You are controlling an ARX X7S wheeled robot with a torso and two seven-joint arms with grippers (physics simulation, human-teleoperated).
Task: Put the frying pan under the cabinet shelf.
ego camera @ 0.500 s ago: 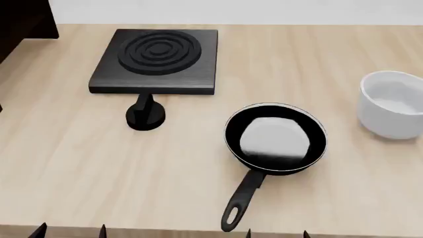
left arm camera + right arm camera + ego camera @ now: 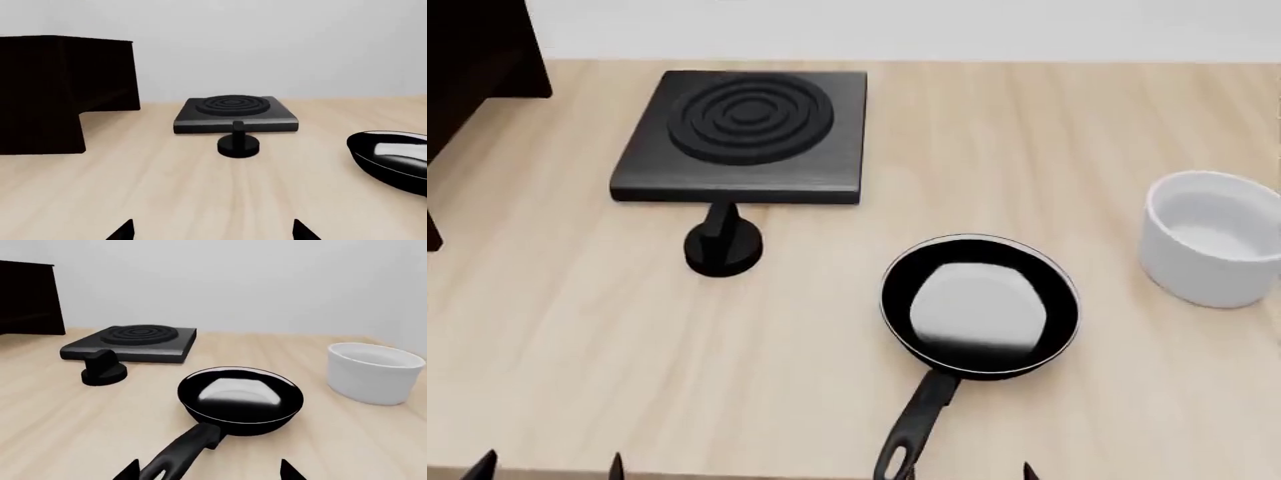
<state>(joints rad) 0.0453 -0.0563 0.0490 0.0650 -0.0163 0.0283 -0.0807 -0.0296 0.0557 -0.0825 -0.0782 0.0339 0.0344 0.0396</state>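
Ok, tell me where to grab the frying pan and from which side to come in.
Take the frying pan by its long handle, which lies flat and points toward the robot's near edge of the table. The right gripper, its fingers apart, is already close to the handle's end, so I'd come from the near side, closing across the handle in front of the pan's body.

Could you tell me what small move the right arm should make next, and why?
Probably ease the open right gripper left, forward and down onto the glossy black frying pan's long handle: the handle lies to the left, by its left fingertip, ungrasped, and the pan sits far from the dark brown wooden cabinet.
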